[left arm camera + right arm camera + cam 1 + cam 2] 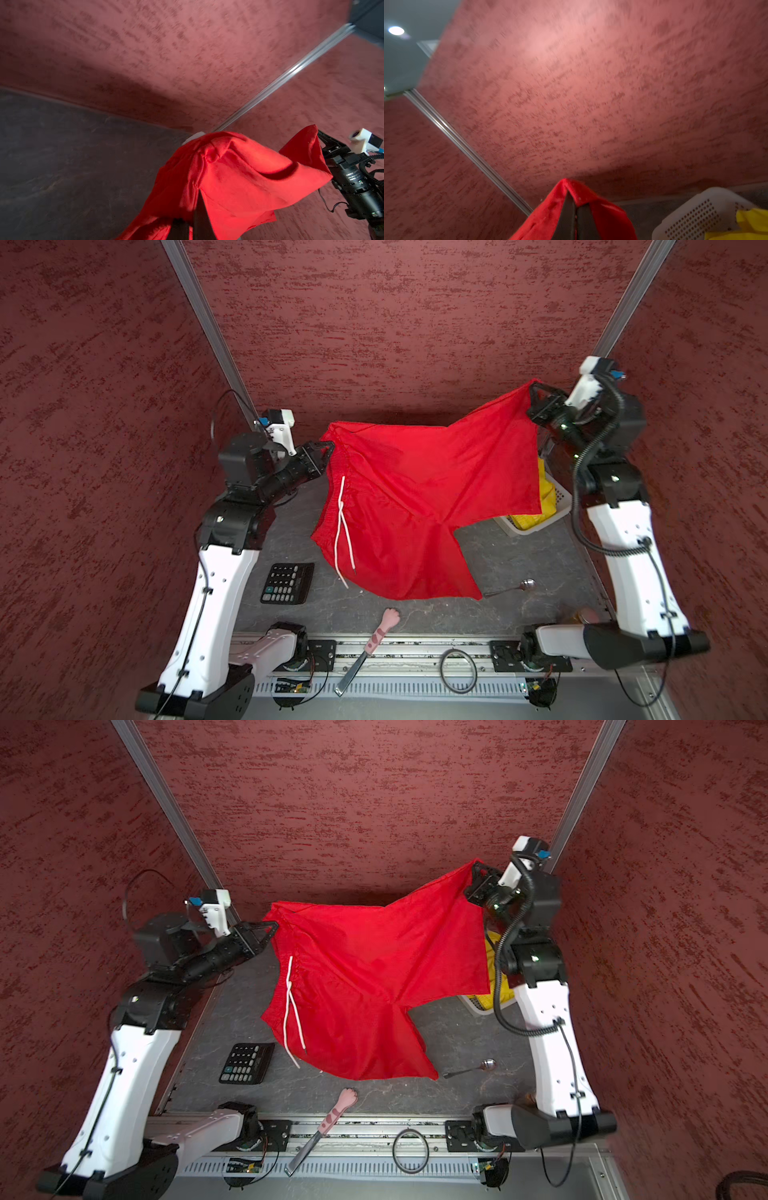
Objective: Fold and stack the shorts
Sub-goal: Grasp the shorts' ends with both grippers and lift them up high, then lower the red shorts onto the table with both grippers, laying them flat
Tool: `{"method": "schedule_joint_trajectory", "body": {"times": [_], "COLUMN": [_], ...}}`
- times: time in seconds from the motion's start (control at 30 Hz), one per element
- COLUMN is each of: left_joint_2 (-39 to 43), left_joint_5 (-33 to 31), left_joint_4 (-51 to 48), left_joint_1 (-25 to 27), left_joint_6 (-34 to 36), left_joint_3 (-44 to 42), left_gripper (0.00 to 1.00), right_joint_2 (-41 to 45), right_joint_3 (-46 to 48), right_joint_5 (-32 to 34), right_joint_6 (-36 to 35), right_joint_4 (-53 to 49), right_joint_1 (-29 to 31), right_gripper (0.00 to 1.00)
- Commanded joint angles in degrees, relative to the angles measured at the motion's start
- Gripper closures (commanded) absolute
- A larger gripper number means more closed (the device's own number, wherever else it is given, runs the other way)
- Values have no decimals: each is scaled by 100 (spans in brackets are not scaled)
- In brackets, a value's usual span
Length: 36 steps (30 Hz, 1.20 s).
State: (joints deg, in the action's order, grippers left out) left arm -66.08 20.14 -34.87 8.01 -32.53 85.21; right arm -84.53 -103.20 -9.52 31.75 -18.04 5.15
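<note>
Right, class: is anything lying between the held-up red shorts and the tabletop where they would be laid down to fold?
Nothing visible, though the red shorts hide the table beneath. The calculator and spoon lie just beside the hanging hem and could get covered.

The red shorts [415,497] hang across most of the white perforated basket [519,531] and the yellow shorts [530,520] inside it, so only a corner of each shows in both top views. The right wrist view cuts both off at its edge, and the wall [591,104] there is blurred. The calculator [287,583] key labels are too small to read. A brownish thing [584,616] is mostly hidden behind the right arm [631,572].
</note>
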Motion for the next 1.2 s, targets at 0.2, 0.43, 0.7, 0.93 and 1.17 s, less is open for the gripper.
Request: {"method": "schedule_joint_trajectory", "body": {"times": [0.2, 0.43, 0.7, 0.93, 1.17], "left_joint_2": [-1090, -1504, -1455, -1310, -1387], "left_joint_5": [-186, -275, -631, -746, -1058], "left_joint_4": [759, 361, 41, 377, 480], "left_joint_1": [-248, 533, 1831, 3012, 4074], "left_joint_6": [-66, 190, 415, 625, 1253], "left_joint_3": [-53, 1136, 2757, 3423, 3974], "left_gripper": [100, 100, 100, 100, 100], "right_joint_2": [-1838, -1631, -749, 612, 1630], "right_joint_3": [-664, -1824, -2987, -2772, -2073], "right_joint_5": [-625, -307, 488, 2258, 3596], "right_joint_6": [29, -650, -768, -1351, -1837], "right_joint_4": [104, -1070, -1791, -1070, 147], "right_joint_1": [187, 157, -121, -181, -185], "right_gripper": [100, 100, 100, 100, 100]}}
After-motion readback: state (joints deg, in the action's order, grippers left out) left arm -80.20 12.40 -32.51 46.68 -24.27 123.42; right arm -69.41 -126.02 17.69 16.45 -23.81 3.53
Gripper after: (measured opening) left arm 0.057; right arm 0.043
